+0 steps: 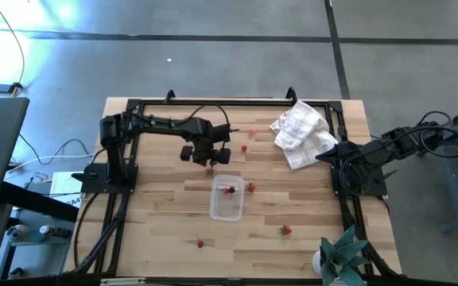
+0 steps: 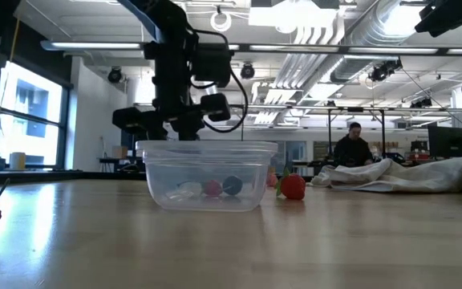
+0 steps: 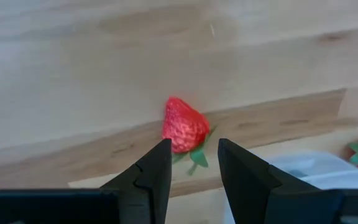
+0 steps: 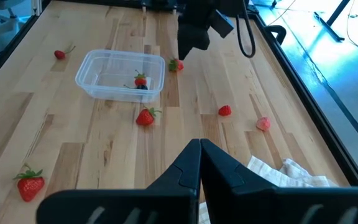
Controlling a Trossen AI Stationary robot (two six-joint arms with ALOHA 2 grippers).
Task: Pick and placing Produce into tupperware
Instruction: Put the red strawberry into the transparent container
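Note:
A red strawberry (image 3: 184, 126) with a green top lies on the wooden table just beyond the far left corner of the clear tupperware (image 1: 227, 196). My left gripper (image 3: 193, 152) hangs over it, pointing steeply down and open. Its fingertips stand to either side of the berry's near end, clear of it. Inside the tupperware (image 2: 207, 175) lie a red piece (image 2: 212, 188) and a darker one (image 2: 232, 185). Another strawberry (image 1: 250, 187) rests on the table by the tupperware's right wall. My right gripper (image 4: 200, 149) waits shut, raised at the table's right edge.
Loose strawberries lie at the back (image 1: 252, 132) (image 1: 244, 148) and near the front edge (image 1: 200, 243) (image 1: 286, 230). A white checked cloth (image 1: 300, 133) is crumpled at the back right. A green plant in a pot (image 1: 340, 254) stands at the front right. A person (image 2: 351, 148) sits beyond the table.

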